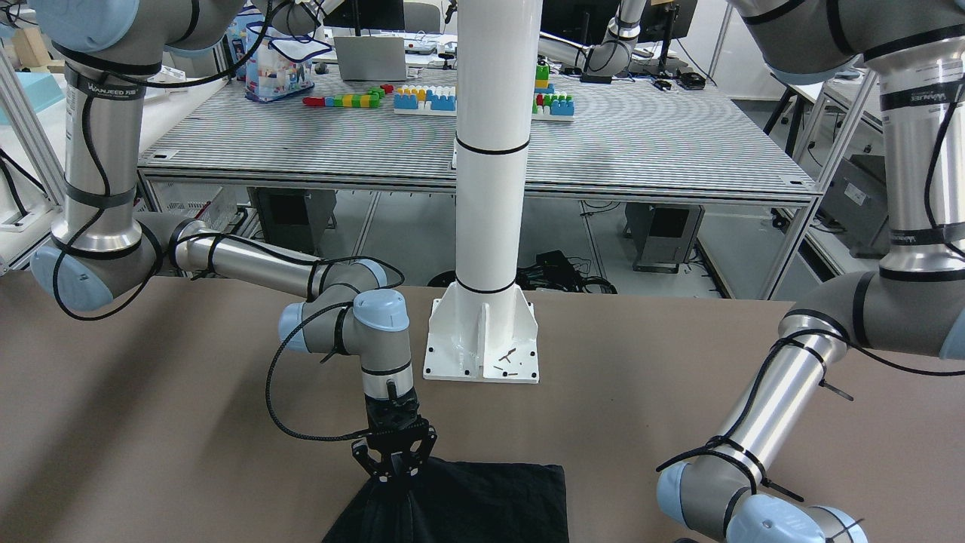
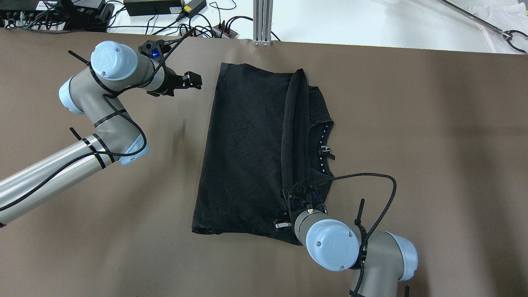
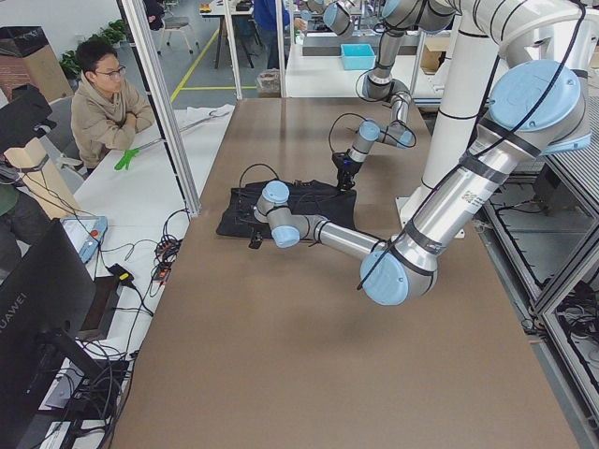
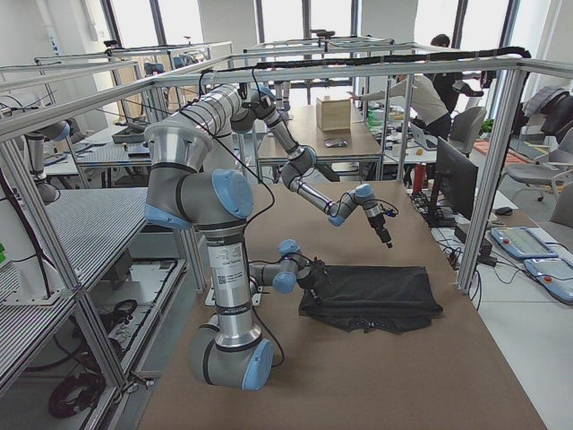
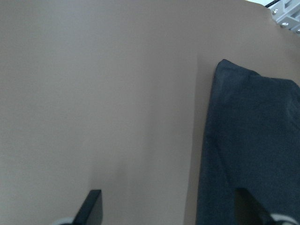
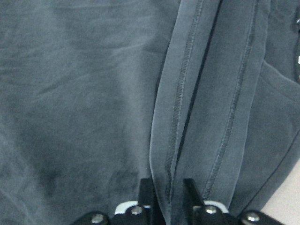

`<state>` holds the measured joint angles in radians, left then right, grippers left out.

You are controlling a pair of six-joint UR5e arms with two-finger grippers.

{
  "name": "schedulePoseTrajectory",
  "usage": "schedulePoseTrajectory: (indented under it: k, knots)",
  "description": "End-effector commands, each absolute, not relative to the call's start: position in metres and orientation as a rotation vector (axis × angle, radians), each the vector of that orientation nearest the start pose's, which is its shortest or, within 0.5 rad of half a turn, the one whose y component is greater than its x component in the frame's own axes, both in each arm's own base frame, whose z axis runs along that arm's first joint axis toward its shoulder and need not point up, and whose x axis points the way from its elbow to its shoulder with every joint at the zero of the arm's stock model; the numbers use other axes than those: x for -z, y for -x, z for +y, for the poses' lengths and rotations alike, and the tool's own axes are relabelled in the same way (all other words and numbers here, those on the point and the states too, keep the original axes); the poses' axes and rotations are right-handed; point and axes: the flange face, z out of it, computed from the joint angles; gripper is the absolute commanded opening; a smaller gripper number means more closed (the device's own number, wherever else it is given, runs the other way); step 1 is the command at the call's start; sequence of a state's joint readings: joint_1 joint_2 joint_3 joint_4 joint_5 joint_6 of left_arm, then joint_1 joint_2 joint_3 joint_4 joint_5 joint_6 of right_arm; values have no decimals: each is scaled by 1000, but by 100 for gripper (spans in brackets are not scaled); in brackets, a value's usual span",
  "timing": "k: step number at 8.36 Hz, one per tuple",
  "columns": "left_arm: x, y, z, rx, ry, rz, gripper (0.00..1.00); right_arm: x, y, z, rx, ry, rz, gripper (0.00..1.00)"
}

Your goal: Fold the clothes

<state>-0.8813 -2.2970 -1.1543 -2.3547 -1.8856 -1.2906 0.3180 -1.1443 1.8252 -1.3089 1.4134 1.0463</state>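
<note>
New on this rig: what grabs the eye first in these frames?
A black garment lies part folded in the middle of the table, a stitched hem ridge running along it. The right end effector is closing on that hem at the robot's end. The left end effector is open above bare table beside the garment's far corner.

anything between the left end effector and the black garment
Nothing: only bare brown table separates the left end effector from the black garment in the overhead view.
</note>
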Motion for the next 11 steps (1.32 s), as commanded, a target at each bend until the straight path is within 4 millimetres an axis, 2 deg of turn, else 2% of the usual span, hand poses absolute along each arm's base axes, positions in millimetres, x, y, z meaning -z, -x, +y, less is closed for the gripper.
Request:
schedulePoseTrajectory:
  k: [1, 2, 3, 5, 6, 7, 8, 9, 10, 11]
  knots:
    - [-314, -421, -671, 367, -358, 1071, 100, -292, 550, -338, 119, -511, -820, 24]
    - [-313, -422, -671, 368, -357, 1073, 100, -292, 550, -337, 122, -503, -826, 7]
    - [-311, -421, -670, 366, -357, 1076, 100, -291, 547, -340, 121, -490, -838, 0]
    - [-310, -420, -669, 365, -356, 1080, 100, -288, 526, -366, 126, -420, -880, 0]
    - [-310, -420, -669, 373, -351, 1082, 100, -288, 513, -370, 137, -378, -908, 0]
    - [-308, -420, -669, 380, -350, 1086, 100, -296, 483, -366, 146, -335, -933, 0]
    - [-308, -420, -669, 390, -346, 1089, 100, -311, 453, -347, 144, -322, -931, 0]
    - [-307, -423, -667, 399, -342, 1091, 100, -325, 448, -327, 97, -310, -911, 0]
    - [-305, -429, -662, 394, -338, 1095, 100, -339, 485, -272, 61, -282, -886, 1]
    - [-305, -429, -662, 394, -338, 1095, 100, -351, 487, -260, 64, -302, -858, 9]
